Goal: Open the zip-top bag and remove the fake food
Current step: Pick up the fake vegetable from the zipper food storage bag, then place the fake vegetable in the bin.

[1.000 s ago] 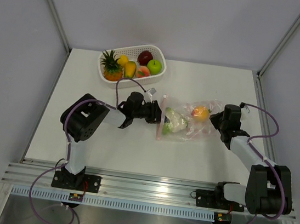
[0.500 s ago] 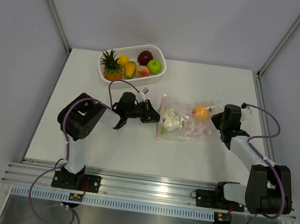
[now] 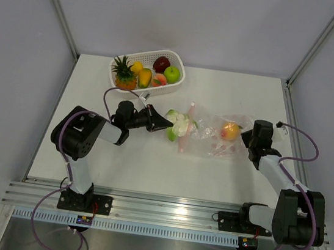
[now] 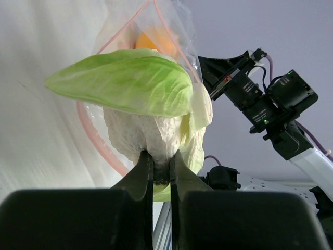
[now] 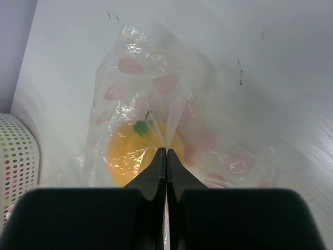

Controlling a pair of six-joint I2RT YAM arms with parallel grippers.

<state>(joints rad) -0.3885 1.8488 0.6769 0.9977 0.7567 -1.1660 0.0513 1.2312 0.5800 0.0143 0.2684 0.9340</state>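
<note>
The clear zip-top bag (image 3: 211,141) with its pink zip strip lies at mid-table, mouth facing left. My left gripper (image 3: 167,125) is shut on the stem of a white cauliflower with green leaves (image 3: 178,124), held partly out of the bag's mouth. In the left wrist view the cauliflower (image 4: 151,120) fills the space above the left gripper (image 4: 161,165), with the bag (image 4: 171,31) behind it. An orange fruit (image 3: 230,131) still lies inside the bag. My right gripper (image 3: 249,138) is shut on the bag's far end; in the right wrist view the right gripper (image 5: 166,152) pinches the film next to the orange (image 5: 130,156).
A white perforated basket (image 3: 180,77) stands at the back left of the table, holding a pineapple (image 3: 123,73), a green apple (image 3: 172,74), a dark red piece (image 3: 161,63) and yellow pieces. Its edge shows in the right wrist view (image 5: 15,161).
My left gripper shut on the cauliflower and drew it leftward partly out of the bag's mouth. The bag and the right gripper shifted slightly to the right.
</note>
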